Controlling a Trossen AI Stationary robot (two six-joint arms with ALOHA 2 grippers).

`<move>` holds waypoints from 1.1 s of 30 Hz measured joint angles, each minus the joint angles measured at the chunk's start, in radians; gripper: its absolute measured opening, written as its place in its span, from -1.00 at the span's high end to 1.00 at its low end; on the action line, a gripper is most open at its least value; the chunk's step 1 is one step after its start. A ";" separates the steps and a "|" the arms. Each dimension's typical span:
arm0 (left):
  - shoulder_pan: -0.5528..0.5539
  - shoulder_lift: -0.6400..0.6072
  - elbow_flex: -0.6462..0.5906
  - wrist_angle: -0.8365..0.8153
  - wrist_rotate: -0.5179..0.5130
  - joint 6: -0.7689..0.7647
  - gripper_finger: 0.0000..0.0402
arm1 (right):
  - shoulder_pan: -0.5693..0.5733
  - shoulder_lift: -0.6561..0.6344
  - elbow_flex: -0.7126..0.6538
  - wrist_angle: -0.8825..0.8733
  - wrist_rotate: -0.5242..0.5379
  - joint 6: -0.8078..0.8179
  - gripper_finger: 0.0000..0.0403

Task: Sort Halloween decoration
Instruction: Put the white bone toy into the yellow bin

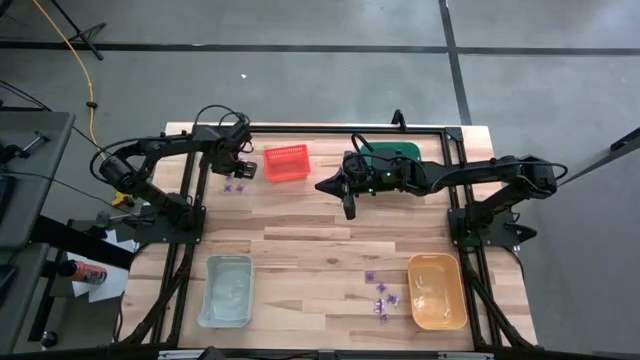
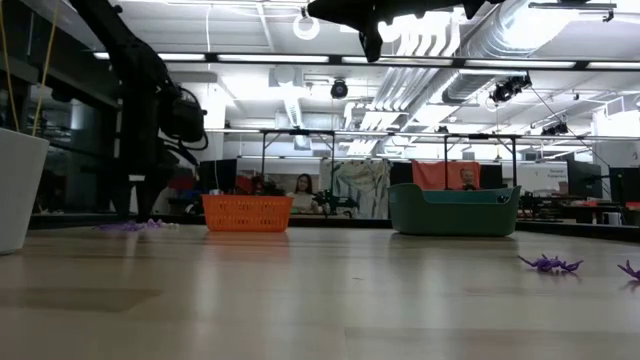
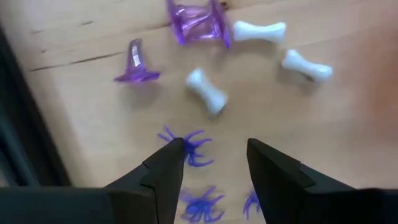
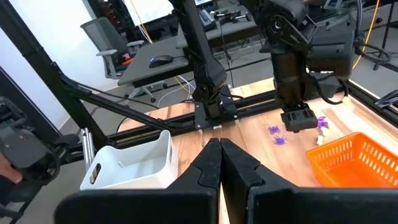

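Nearest the left wrist camera: the left gripper (image 3: 214, 158) hung just above the table (image 1: 320, 225), its 2 fingers partly open with nothing between them.
Target relation: a purple spider (image 3: 188, 147) lay directly below the gap, closer to one fingertip than the other, legs splayed all round, so no clear long axis. 2 more purple spiders (image 3: 202, 204) sat nearer the wrist, partly hidden by the fingers.
Beyond the gap: a purple witch hat (image 3: 136, 65), a clear purple spool-like piece (image 3: 198, 23) and 3 white bones (image 3: 207, 91), all apart from the gripper.
Nearer arm: the left, bent down at the table's far left corner beside the red bin (image 1: 286, 163).
Judgement: a short straight drop, then closing, looked enough to take the spider.
Right gripper (image 1: 348, 207): fingers pressed together, empty, held high over mid-table.
Other decoration: a second purple cluster (image 1: 381, 295) lay near the orange bin (image 1: 436, 291), well apart from both arms.
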 joint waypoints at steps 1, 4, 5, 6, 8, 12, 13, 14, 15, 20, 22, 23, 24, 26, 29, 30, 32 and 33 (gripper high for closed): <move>0.000 -0.009 0.002 -0.006 -0.002 0.000 0.18 | 0.000 0.000 0.000 0.000 0.000 0.000 1.00; 0.000 -0.035 0.011 -0.002 -0.005 0.005 0.18 | 0.000 0.000 0.000 -0.001 0.000 0.000 1.00; 0.001 -0.039 0.011 -0.002 -0.007 0.010 0.18 | 0.000 0.000 0.000 -0.001 0.000 0.000 1.00; 0.001 -0.040 0.010 0.001 -0.011 0.015 0.18 | 0.000 0.000 0.000 -0.001 0.000 0.000 1.00; 0.001 -0.041 0.010 0.023 -0.024 0.018 0.18 | 0.000 0.000 0.000 -0.001 0.000 0.000 1.00; 0.002 -0.025 0.010 0.093 -0.034 0.007 0.18 | 0.000 0.000 0.000 -0.001 0.000 0.000 1.00; 0.002 -0.018 0.010 0.102 -0.034 -0.010 0.18 | 0.000 0.000 0.000 -0.001 0.000 0.000 1.00; 0.002 -0.010 0.010 0.104 -0.034 -0.032 0.18 | 0.000 0.000 0.000 -0.001 0.000 0.000 1.00; 0.002 -0.002 0.010 0.106 -0.034 -0.052 0.18 | 0.000 0.000 0.000 -0.001 0.000 0.000 1.00; 0.001 0.010 0.010 0.109 -0.057 -0.167 0.18 | 0.000 0.000 0.000 -0.001 0.000 0.007 1.00; 0.001 0.010 0.010 0.116 -0.075 -0.228 0.18 | 0.000 0.000 0.000 -0.001 0.000 0.002 1.00; 0.001 0.010 0.010 0.116 -0.080 -0.255 0.18 | 0.000 0.000 0.000 -0.001 0.000 0.001 1.00; 0.001 0.010 0.009 0.118 -0.085 -0.284 0.18 | 0.000 0.000 0.000 -0.001 0.000 0.000 1.00; 0.001 0.010 -0.003 0.141 -0.086 -0.348 0.18 | 0.000 0.000 0.000 -0.001 0.000 0.000 1.00; 0.001 0.010 -0.035 0.171 -0.062 -0.461 0.18 | 0.000 0.000 0.000 -0.007 0.000 0.000 1.00; 0.001 0.010 -0.045 0.186 -0.060 -0.493 0.18 | 0.000 0.000 0.000 -0.010 0.000 0.000 1.00; 0.001 0.010 -0.055 0.211 -0.061 -0.543 0.18 | 0.000 0.000 0.000 -0.018 0.000 0.000 1.00; 0.002 0.010 -0.056 0.215 -0.061 -0.559 0.18 | 0.000 0.000 0.000 -0.025 0.000 0.000 1.00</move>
